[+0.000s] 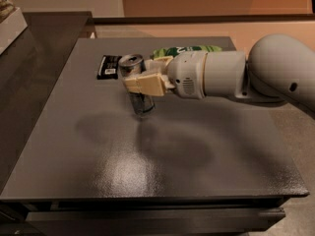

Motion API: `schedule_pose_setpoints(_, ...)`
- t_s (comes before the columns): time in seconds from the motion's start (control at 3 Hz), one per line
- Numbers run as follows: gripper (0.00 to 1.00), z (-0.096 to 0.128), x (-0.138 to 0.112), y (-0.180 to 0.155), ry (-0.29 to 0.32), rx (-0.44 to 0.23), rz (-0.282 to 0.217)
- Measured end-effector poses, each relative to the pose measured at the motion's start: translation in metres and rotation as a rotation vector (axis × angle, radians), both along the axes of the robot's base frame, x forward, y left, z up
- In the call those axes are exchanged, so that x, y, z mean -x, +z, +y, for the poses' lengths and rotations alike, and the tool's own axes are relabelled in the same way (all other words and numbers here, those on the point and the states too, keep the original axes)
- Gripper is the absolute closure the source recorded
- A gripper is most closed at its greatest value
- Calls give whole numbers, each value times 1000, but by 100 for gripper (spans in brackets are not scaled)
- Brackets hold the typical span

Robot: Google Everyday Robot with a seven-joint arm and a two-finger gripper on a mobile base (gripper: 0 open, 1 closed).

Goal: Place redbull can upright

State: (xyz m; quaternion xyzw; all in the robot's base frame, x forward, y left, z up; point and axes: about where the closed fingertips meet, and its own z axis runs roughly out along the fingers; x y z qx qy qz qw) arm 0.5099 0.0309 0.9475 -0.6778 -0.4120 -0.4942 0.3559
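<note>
The redbull can (139,102) is a slim can with a shiny silver top, held nearly upright with a slight tilt, its base at or just above the dark grey table (147,156). My gripper (140,83) reaches in from the right on a large white arm and is shut around the middle of the can with its cream-coloured fingers (147,85). The can's middle is hidden behind the fingers.
A small flat black wrapper (108,66) lies on the table just left of the can's top. A green snack bag (184,49) lies behind the arm near the table's back edge. A darker counter (39,38) adjoins the table's left side.
</note>
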Motion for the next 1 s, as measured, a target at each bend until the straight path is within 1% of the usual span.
schedule_pose_setpoints(0.67,100,-15,-9,-20,77,-37,21)
schedule_pose_setpoints(1.0,100,-19,-14,-28,104,-73,31)
